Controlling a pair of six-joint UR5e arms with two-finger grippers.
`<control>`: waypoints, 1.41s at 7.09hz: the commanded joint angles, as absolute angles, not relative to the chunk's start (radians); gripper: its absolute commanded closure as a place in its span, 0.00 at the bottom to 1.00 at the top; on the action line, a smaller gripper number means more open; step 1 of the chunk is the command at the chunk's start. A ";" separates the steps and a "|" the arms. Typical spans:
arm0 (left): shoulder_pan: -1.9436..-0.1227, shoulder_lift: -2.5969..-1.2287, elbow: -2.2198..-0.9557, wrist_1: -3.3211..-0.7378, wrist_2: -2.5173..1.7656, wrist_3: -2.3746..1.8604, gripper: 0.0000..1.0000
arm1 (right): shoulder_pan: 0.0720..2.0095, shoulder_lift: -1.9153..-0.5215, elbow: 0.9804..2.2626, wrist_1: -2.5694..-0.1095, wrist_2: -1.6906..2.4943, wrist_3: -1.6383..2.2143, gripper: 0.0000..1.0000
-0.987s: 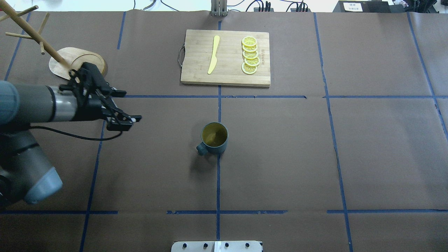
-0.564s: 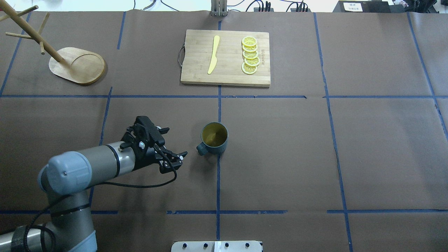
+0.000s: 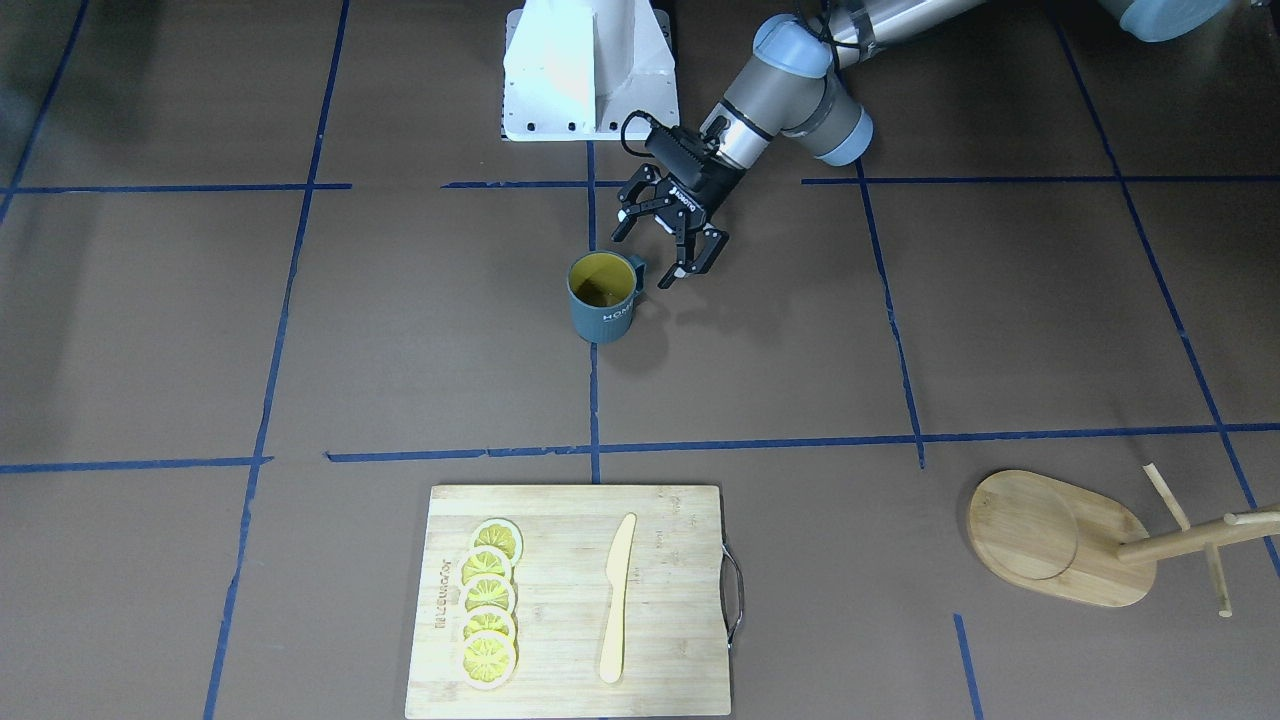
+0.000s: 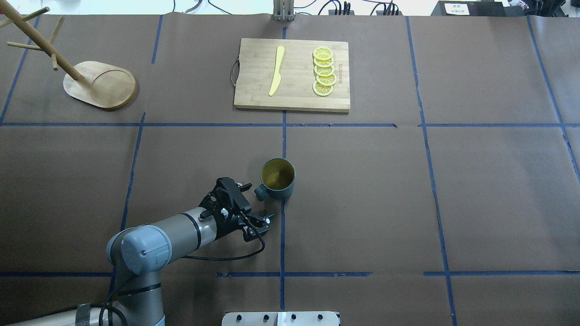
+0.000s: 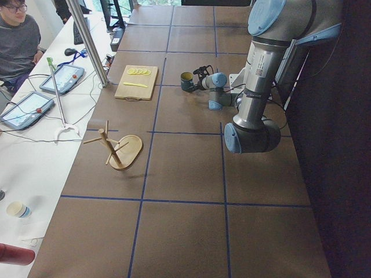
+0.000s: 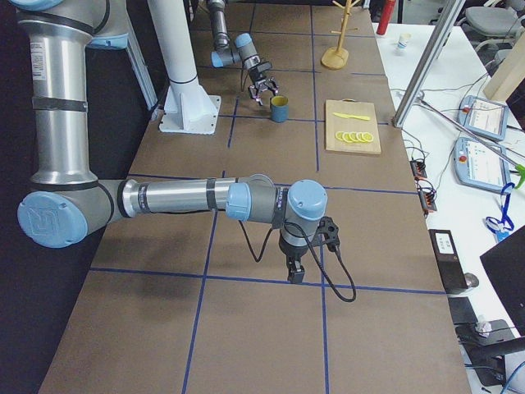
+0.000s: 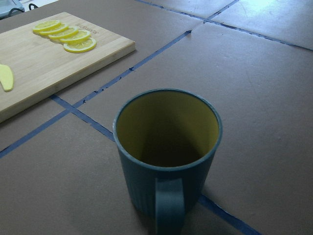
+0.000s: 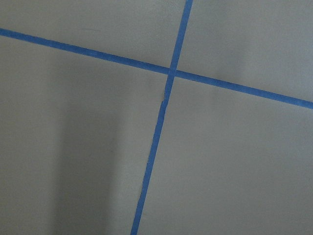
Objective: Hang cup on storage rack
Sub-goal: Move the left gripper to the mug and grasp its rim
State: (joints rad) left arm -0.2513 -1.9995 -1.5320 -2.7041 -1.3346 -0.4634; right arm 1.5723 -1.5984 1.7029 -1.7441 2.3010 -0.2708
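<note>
The cup point(image 4: 277, 179) is a dark teal mug with a yellow inside. It stands upright near the table's middle, its handle point(image 4: 260, 193) toward the robot's left. It fills the left wrist view point(image 7: 166, 147) with the handle nearest the camera. My left gripper point(image 4: 259, 202) is open, low over the table, just on the handle side of the cup point(image 3: 603, 297), not touching it. The storage rack point(image 4: 99, 85), a bamboo mug tree, stands empty at the far left point(image 3: 1050, 540). My right gripper point(image 6: 295, 267) shows only in the exterior right view; I cannot tell its state.
A wooden cutting board point(image 4: 299, 93) lies beyond the cup, with a yellow knife point(image 4: 277, 70) and several lemon slices point(image 4: 324, 72) on it. Blue tape lines cross the brown table cover. The right wrist view shows only table and tape.
My left arm has swung from beside the storage rack down and rightward to the cup. The open gripper now sits by the handle. The cup has not moved.
</note>
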 commanded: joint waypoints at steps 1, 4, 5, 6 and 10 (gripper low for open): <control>-0.252 -2.029 -1.496 -2.727 -1.331 -0.463 0.00 | 1.572 -1.598 1.704 -1.744 2.301 -0.270 0.00; -0.262 -2.048 -1.496 -2.727 -1.322 -0.474 0.47 | 1.572 -1.598 1.703 -1.744 2.301 -0.270 0.00; -0.264 -2.048 -1.499 -2.727 -1.325 -0.513 0.63 | 1.572 -1.598 1.703 -1.744 2.301 -0.271 0.00; -0.262 -2.049 -1.500 -2.729 -1.324 -0.518 0.86 | 1.572 -1.598 1.703 -1.744 2.301 -0.272 0.00; -0.267 -2.049 -1.506 -2.842 -1.325 -0.645 1.00 | 1.572 -1.600 1.701 -1.744 2.301 -0.272 0.00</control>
